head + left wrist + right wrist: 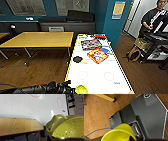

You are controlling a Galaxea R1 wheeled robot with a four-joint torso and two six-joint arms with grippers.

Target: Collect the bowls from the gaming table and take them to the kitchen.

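Yellow-green plastic, pierced with small holes like a strainer: this bowl (67, 127) sits very close to the left wrist camera, tilted, and a loop handle (55, 120) stands out from its rim. In the head view the bowl (82, 89) is at the tip of the left gripper (75, 89), at the near left corner of the gaming table (100, 80). It seems to be carried there, but I cannot tell whether the gripper is pinching it, because the grip is hidden.

I judge the bowl to be light and stiff, not fragile, with a smooth and somewhat slippery wall. The thin rim beside the handle looks like the best place to hold. A grip on the round wall could slide, and a light bowl held on one side may tip.

The right wrist view has a yellow-green curved shape (120, 134) above the robot's dark base and the wooden floor. I cannot tell if the right gripper holds it, or if it is the same bowl.

Farther along the table lie a black disc (77, 59) and two game boxes (98, 55). A wooden table (40, 39) stands to the left, and a person (152, 20) is at the far right.
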